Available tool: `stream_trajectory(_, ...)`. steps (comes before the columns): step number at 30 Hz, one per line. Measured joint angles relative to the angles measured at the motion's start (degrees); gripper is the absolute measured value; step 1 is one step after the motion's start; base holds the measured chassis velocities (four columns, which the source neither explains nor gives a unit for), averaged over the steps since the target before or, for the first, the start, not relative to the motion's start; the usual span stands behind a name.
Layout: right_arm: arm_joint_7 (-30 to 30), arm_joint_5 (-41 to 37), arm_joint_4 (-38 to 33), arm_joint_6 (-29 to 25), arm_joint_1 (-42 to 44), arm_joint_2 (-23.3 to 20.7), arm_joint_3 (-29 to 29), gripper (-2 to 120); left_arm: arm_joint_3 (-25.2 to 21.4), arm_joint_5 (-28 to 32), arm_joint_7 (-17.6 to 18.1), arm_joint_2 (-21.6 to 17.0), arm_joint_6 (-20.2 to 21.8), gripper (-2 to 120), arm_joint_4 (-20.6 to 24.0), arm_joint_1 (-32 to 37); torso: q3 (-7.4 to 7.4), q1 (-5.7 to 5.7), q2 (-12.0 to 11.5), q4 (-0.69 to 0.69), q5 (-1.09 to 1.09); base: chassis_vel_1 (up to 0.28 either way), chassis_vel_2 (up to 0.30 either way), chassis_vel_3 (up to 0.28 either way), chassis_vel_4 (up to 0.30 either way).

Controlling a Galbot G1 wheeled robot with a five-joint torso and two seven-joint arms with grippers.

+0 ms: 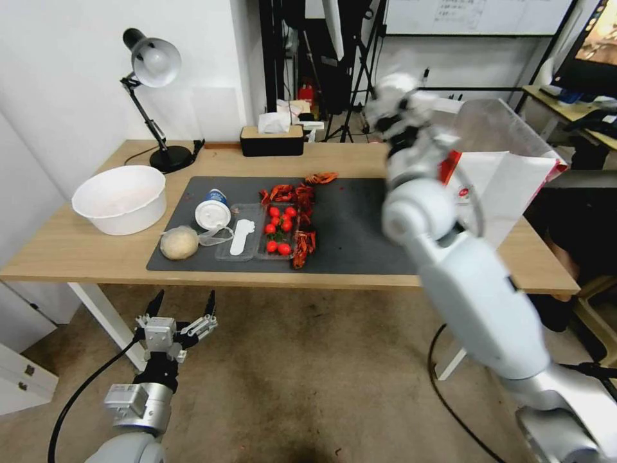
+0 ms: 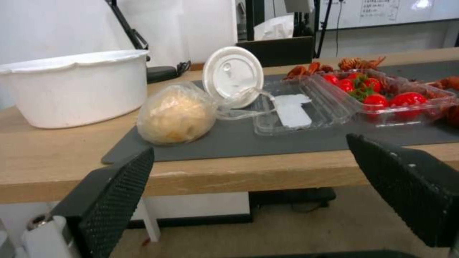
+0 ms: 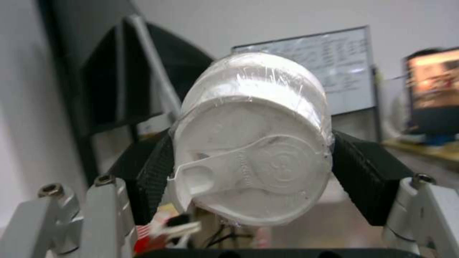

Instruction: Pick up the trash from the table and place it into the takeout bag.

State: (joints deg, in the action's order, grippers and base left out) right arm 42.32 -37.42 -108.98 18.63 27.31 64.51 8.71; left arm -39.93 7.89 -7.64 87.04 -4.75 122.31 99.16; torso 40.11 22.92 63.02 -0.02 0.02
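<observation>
I hold a white cup (image 3: 253,139) in the right gripper (image 3: 253,168), raised high beside the bag (image 1: 508,180), which stands at the right end of the table (image 1: 77,247). The two black pads press on the cup's sides, just behind the lid. I judge the cup to be light and thin-walled, with a film wrap that may be slippery, so too much squeeze could crush it or pop the lid.

The left gripper (image 1: 183,308) waits low in front of the table, its jaws spread wide and empty. On the mat (image 1: 360,225) lie a blue-white cup (image 1: 213,211) on its side and a clear bag with a lump (image 2: 177,114). The lump looks soft and will deform; I would take it around the middle. The fallen cup may roll, so I would grip across its body.
</observation>
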Motion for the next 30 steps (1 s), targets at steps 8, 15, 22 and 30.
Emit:
stream_trajectory(8, 2.1, 0.3, -1.8, 4.9, 4.1, -4.3, 5.6, 71, 0.6, -0.4, 0.0, 0.3, 0.0, 100, -0.1, -0.2, 0.00, 0.00, 0.0, 0.01, 0.00, 0.000, 0.000, 0.000, 0.000)
stream_trajectory(15, 3.2, 0.0, -2.6, 7.9, 7.4, -4.5, 7.5, 80, 0.5, -0.4, -0.1, 0.2, -0.2, 100, 0.2, 0.3, 0.00, -0.01, 0.0, 0.02, -0.02, 0.000, 0.000, 0.000, 0.000)
stream_trajectory(22, 3.2, -0.2, -3.3, 8.1, 8.3, -4.5, 7.9, 98, 0.6, -0.5, -0.1, 0.3, -0.2, 100, 0.4, 0.4, 0.00, 0.00, 0.0, 0.02, -0.02, 0.000, 0.000, 0.000, 0.000)
stream_trajectory(30, -0.4, -4.0, -4.2, 1.2, 6.7, -5.7, 8.9, 100, 0.7, -0.6, -0.2, 0.3, -0.2, 100, 0.5, 0.4, 0.00, 0.00, 0.0, 0.02, -0.03, 0.000, 0.000, 0.000, 0.000)
